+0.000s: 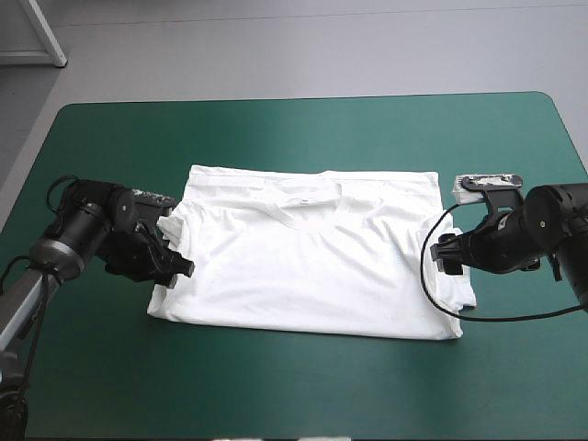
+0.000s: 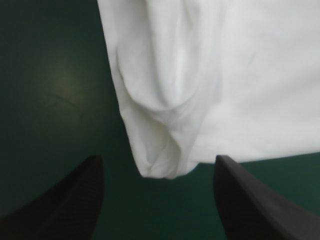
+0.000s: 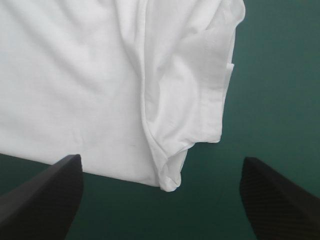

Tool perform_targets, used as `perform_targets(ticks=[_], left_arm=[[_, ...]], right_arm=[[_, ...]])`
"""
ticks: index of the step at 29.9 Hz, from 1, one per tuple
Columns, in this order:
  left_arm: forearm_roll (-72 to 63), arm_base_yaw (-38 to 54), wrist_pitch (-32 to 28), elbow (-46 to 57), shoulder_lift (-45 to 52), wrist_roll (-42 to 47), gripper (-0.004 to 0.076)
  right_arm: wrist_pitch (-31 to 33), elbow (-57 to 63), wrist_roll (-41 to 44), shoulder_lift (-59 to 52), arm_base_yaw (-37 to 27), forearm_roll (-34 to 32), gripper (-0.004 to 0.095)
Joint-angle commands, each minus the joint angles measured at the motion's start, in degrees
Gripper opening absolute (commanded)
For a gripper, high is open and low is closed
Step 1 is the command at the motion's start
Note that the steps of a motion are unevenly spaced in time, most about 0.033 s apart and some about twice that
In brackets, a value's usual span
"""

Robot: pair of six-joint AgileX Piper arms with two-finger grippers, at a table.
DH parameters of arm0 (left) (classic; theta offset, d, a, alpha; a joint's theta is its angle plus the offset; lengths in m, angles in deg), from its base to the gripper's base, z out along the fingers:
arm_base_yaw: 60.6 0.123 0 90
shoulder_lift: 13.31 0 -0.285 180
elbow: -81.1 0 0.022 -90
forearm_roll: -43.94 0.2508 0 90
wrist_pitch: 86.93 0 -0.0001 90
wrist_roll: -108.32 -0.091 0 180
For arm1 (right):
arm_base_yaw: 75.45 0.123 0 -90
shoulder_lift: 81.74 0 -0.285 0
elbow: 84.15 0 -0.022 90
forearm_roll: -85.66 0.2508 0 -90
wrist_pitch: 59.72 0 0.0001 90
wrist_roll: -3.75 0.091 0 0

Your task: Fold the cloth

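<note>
Fingers (image 2: 70, 200) of left gripper (image 2: 157, 159) and right gripper (image 3: 161, 157) gape wide (gripping nothing), the T-shirt (image 1: 312, 266) just ahead.

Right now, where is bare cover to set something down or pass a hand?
Free: the strip of teal-green cover between the T-shirt and the table's far edge, and the strip between it and the near edge. Crowded: both sleeve sides, where the open left tool and open right tool sit.
</note>
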Motion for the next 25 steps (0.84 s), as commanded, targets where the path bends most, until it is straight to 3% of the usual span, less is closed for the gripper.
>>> perform_targets(ticks=[1,9,15,19,23,25], left_arm=[[1.3,-0.38,-1.22,3.67,1.33,2.23,0.0461],[-0.35,-0.27,-7.92,9.12,-4.57,2.41,0.0461],[-7.45,-0.27,-8.72,9.2,-10.2,0.47,0.0418],[-8.46,-0.27,-9.19,9.35,-11.75,-0.63,0.0249],[-8.46,-0.27,-9.68,9.4,-11.76,-1.8,0.003],[-8.46,-0.27,-9.68,9.4,-11.64,-2.67,-0.0007]], right_arm=[[-1.06,-1.25,0.0,-1.79,-0.1,1.47,0.0805],[-1.06,1.24,-0.7,-1.82,0.02,6.03,0.0805],[-1.06,6.94,-0.7,-1.82,0.15,7.63,0.0793],[-3.52,12.9,0.43,-1.72,2.32,7.6,0.0725],[-8.65,18.05,2.74,-0.83,6.34,6.34,0.0662],[-10.92,19.45,4.64,0.08,7.65,4.86,0.0655]])
